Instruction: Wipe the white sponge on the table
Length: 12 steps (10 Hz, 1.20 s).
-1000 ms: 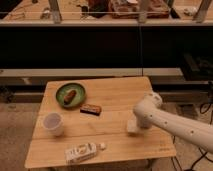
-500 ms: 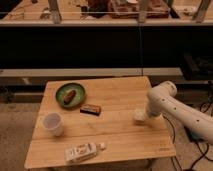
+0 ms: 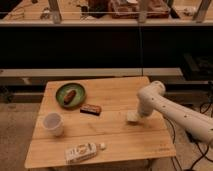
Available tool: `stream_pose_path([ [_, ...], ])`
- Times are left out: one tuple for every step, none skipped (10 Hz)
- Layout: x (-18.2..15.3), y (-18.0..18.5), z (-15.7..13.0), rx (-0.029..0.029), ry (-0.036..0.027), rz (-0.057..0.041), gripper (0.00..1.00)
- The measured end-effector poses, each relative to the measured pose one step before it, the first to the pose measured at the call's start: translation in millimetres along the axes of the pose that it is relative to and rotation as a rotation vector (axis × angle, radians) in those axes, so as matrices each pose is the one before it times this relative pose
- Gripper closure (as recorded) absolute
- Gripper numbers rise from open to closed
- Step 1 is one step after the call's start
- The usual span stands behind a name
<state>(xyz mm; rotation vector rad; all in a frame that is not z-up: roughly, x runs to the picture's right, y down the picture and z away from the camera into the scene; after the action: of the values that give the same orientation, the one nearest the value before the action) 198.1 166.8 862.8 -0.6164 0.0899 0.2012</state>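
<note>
The white sponge (image 3: 132, 118) lies flat on the light wooden table (image 3: 115, 135), right of centre. My gripper (image 3: 136, 114) is at the end of the white arm, which reaches in from the right. It points down and is at the right side of the sponge, which shows to its left. The sponge rests against the table top.
A green plate (image 3: 62, 97) holding a brown food item is at the back left. A brown snack bar (image 3: 90, 108) lies near the middle. A white cup (image 3: 53, 123) stands at the left, and a white printed carton (image 3: 81, 152) lies near the front edge.
The gripper and sponge have moved from nearer the front edge towards the back, then a little to the left. The arm's elbow swung right and back again.
</note>
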Motion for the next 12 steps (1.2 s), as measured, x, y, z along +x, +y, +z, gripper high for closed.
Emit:
stream_pose_path([
  [-22.07, -2.78, 7.92, -0.01013, 0.00677, -0.02293, 0.96],
  [-21.86, -6.71, 8.38, -0.01180, 0.00852, -0.02668, 0.96],
  [-8.96, -6.29, 4.16, -0.00207, -0.00357, -0.01863, 0.96],
  [-6.36, -4.32, 1.21, -0.00125, -0.01153, -0.01280, 0.96],
  [-0.89, 2.46, -1.20, -0.00294, -0.00037, -0.00539, 0.96],
  [-0.67, 0.92, -1.55, -0.00244, -0.00047, -0.00138, 0.96],
  [-0.50, 0.34, -0.39, -0.00106, -0.00087, -0.00037, 0.96],
  [-0.07, 0.16, -0.03, -0.00050, 0.00013, -0.00006, 0.96],
  [0.06, 0.76, -0.15, 0.00030, 0.00111, -0.00212, 0.96],
  [-1.83, 3.72, -0.46, 0.00326, 0.00135, -0.00271, 0.96],
  [-5.53, 9.74, -1.16, 0.00257, 0.00105, -0.00411, 0.96],
  [-4.29, 17.47, -2.12, -0.00041, -0.00039, -0.00318, 0.96],
])
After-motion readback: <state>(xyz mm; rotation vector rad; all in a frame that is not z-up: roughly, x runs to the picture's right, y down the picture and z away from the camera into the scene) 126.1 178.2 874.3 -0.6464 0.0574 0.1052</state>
